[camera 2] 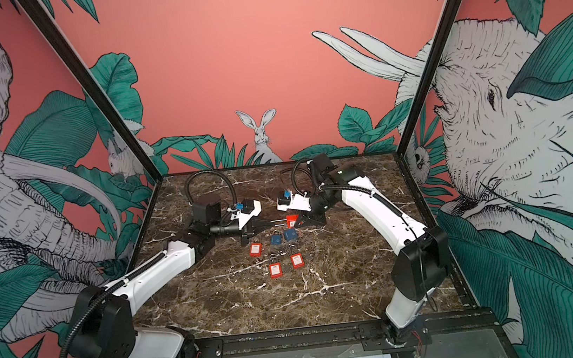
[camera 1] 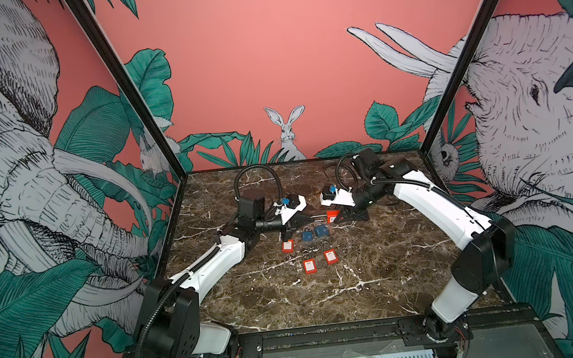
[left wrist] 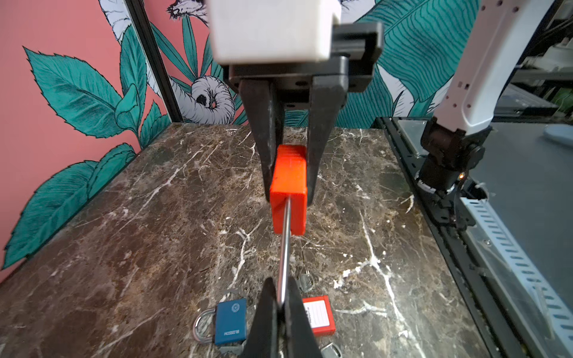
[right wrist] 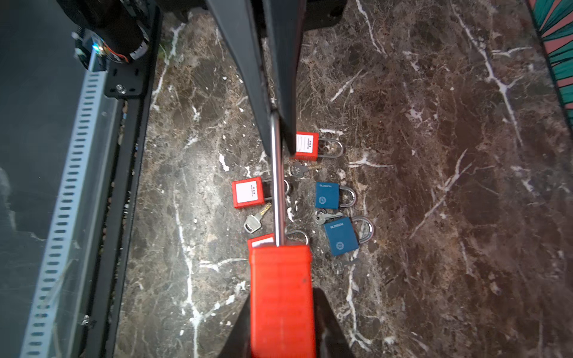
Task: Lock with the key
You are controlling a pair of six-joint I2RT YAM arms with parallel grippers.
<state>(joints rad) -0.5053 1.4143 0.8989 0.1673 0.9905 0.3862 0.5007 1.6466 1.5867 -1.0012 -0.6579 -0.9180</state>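
1. Item under inspection: the red padlock [left wrist: 289,192]. It is held off the bench [camera 1: 292,304], about mid-bench and towards the far side, just beyond the spare locks.
2. Right fingers [left wrist: 322,139]: clamped on the two flanks of the red body, one on each side.
3. Left fingers [left wrist: 266,319]: closed tight on the outer end of the steel shackle [left wrist: 286,248].
4. Relation: the lock bridges the gap between the two arms, with its body on the right and the shackle running leftward into the left fingers.
5. Done, as far as can be seen: one lock has been picked out, lifted and braced at both ends.
6. Outstanding: neither grip contains a key.
   - Several loose keys [right wrist: 252,223] lie on the bench.
   - They sit among the spare red padlocks [camera 1: 309,266] and the blue padlocks [camera 1: 307,236], on the near side of the held lock.
7. Not verified:
   - The keyway end of the body is buried between the right fingers, so I cannot tell whether a key sits in it.
   - I cannot tell whether the shackle is pushed home.
8. Assessment: roughly the middle of the job. The key work appears to remain, and one set of fingers would have to let go to fetch a key.
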